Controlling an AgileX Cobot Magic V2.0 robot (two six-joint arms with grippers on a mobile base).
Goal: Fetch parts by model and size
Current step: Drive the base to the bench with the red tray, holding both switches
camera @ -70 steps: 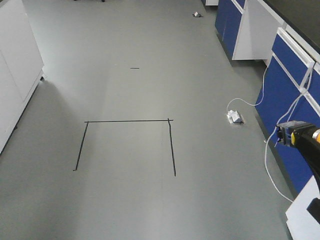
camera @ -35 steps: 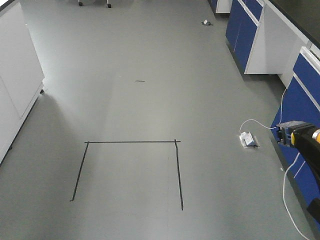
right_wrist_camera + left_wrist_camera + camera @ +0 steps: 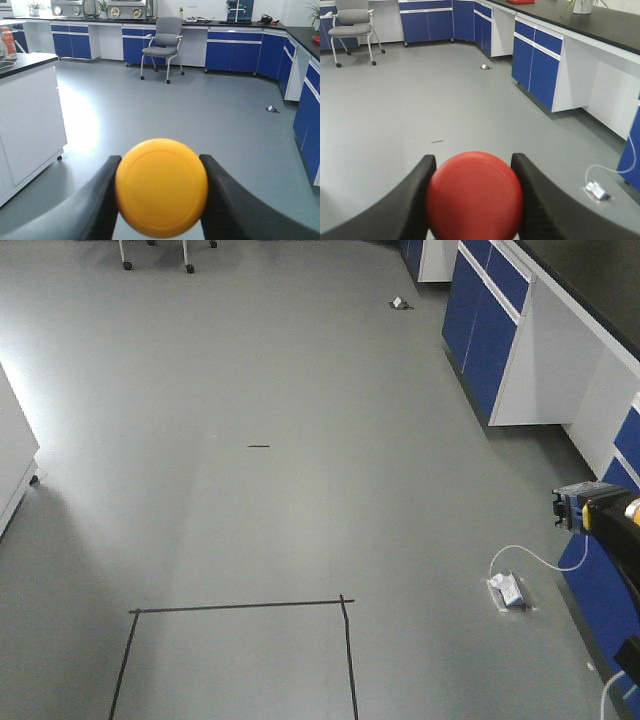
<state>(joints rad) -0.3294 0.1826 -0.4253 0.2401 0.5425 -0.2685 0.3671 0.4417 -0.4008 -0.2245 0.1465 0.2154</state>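
Left wrist-mounted view: red-capped switch (image 3: 474, 196) sits clamped inside left tool (image 3: 472, 167).

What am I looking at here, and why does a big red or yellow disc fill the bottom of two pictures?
This is a wheeled robot with two arms in a lab room. The wide picture looks forward and down from its body at the grey floor. There you see a black tape outline, a small white box on a cable and blue cabinets. The other two pictures come from cameras on the wrists, each looking along a gripper. The left gripper is closed on a red-capped switch, and the right gripper on a yellow-capped switch. The caps face the cameras, so they look huge. The dark curves beside them are the fingers. An office chair stands farther back.
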